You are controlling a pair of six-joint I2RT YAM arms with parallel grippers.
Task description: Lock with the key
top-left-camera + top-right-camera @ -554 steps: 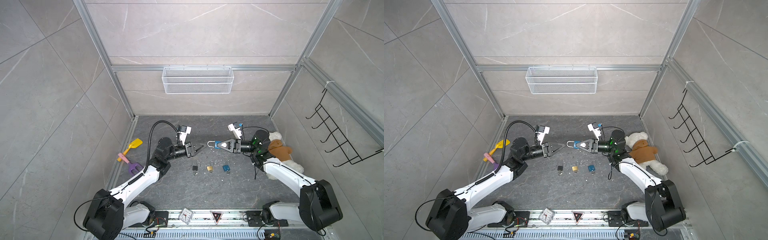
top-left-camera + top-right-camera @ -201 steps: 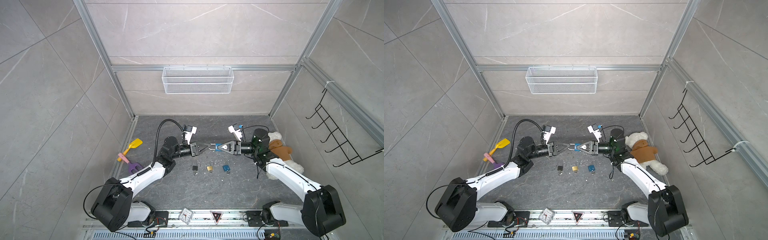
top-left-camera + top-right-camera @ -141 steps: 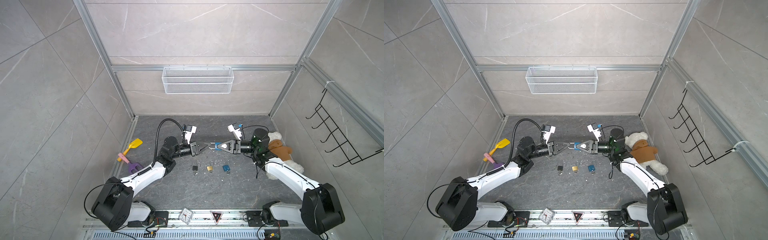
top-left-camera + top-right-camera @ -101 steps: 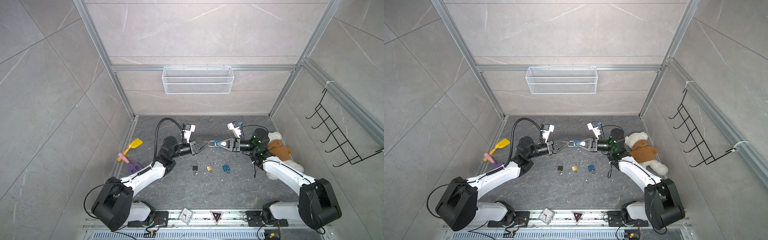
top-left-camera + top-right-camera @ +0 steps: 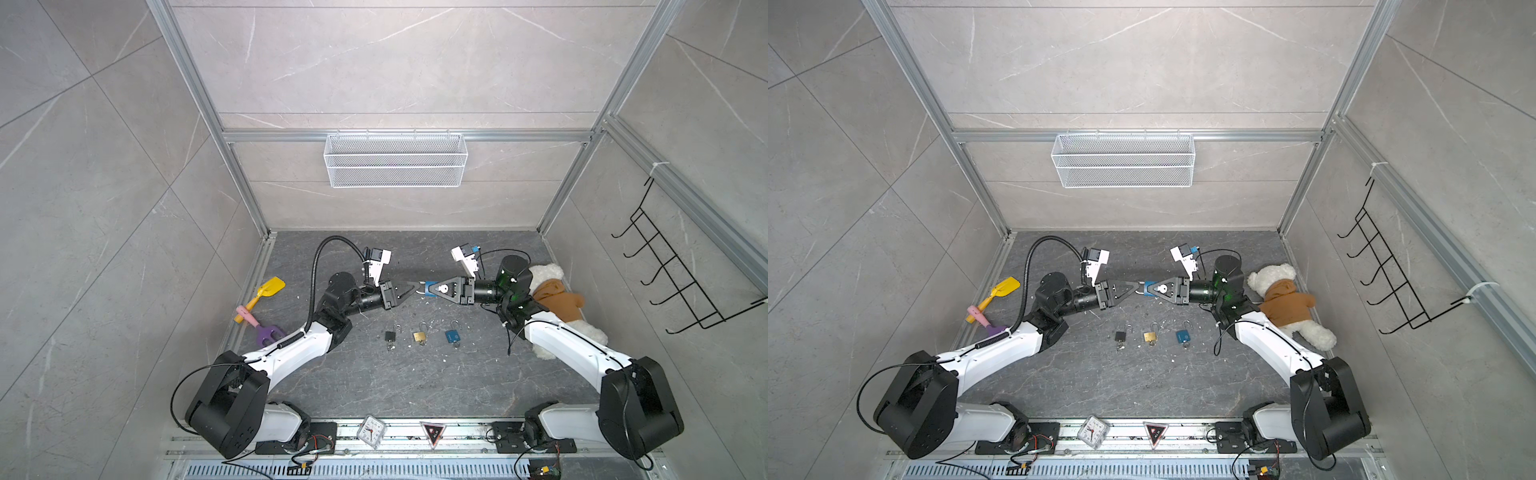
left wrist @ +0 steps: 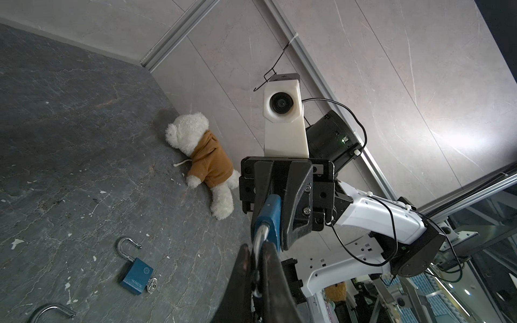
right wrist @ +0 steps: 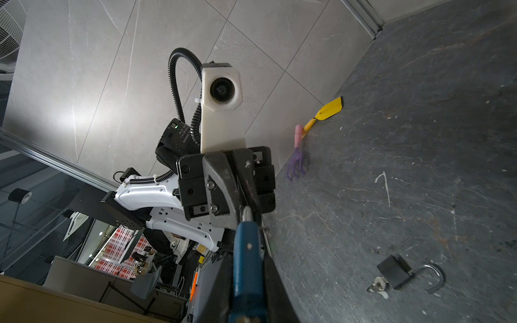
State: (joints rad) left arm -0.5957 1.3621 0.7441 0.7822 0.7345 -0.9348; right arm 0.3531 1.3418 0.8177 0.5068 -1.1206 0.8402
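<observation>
A blue padlock [image 5: 432, 287] [image 5: 1149, 288] hangs above the floor between both arms. My right gripper [image 7: 247, 268] is shut on its blue body [image 7: 247, 260]. Its silver shackle [image 6: 258, 237] points at my left gripper [image 6: 256, 251], which is shut on it, the bow lying between the two black fingers. In both top views the two grippers meet tip to tip, left [image 5: 417, 286] and right [image 5: 428, 288]. The key of the held padlock is hidden. Whether the shackle is pressed home I cannot tell.
Three open padlocks lie in a row on the floor with keys in them: black [image 5: 390, 336], brass [image 5: 419, 336], blue [image 5: 452, 335]. A teddy bear [image 5: 555, 295] lies by the right wall. A toy shovel [image 5: 266, 291] and rake [image 5: 266, 332] lie at the left.
The left gripper has come in from the left and now has the shackle between its fingers. The right arm has kept the padlock in nearly the same spot.
</observation>
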